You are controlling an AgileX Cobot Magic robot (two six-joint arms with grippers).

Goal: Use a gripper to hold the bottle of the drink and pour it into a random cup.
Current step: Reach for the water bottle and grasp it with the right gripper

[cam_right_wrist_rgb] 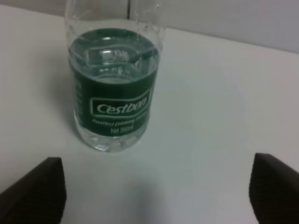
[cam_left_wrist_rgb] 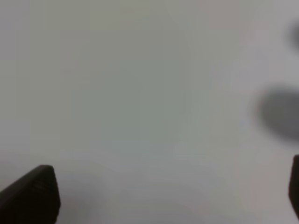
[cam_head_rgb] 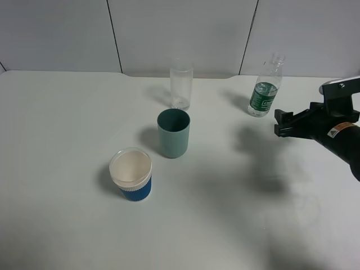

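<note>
- Exterior high view: the white tabletop (cam_head_rgb: pixel 62 129) carries four upright vessels, with the teal-green cup (cam_head_rgb: pixel 173 134) near the middle, its dark inside showing.
- Taking that cup as the clock's centre, a tall clear glass (cam_head_rgb: pixel 181 84) stands at 12 o'clock, just beyond it. A blue cup with a white rim (cam_head_rgb: pixel 131 175) sits at 7 o'clock, near but apart.
- The bottle of the drink (cam_head_rgb: pixel 263 95) stands at 2 o'clock from the cup, well apart from it and close to the far edge. It is capless, with a dark green label.
- The right fingers (cam_head_rgb: pixel 284 116) come in from the 3 o'clock side on a black arm. They lie at about 5 o'clock from the bottle, near it but not touching.
- Right wrist view: the right fingers (cam_right_wrist_rgb: pixel 39 191) are spread wide with nothing between them. The bottle (cam_right_wrist_rgb: pixel 112 93) stands beyond their tips, apart from both, its label reading "Cestbon" and clear liquid showing inside.
- Left wrist view: the left fingers (cam_left_wrist_rgb: pixel 32 196) are also wide apart and grip nothing, with only blurred tabletop between them. This arm does not show in the exterior high view.
</note>
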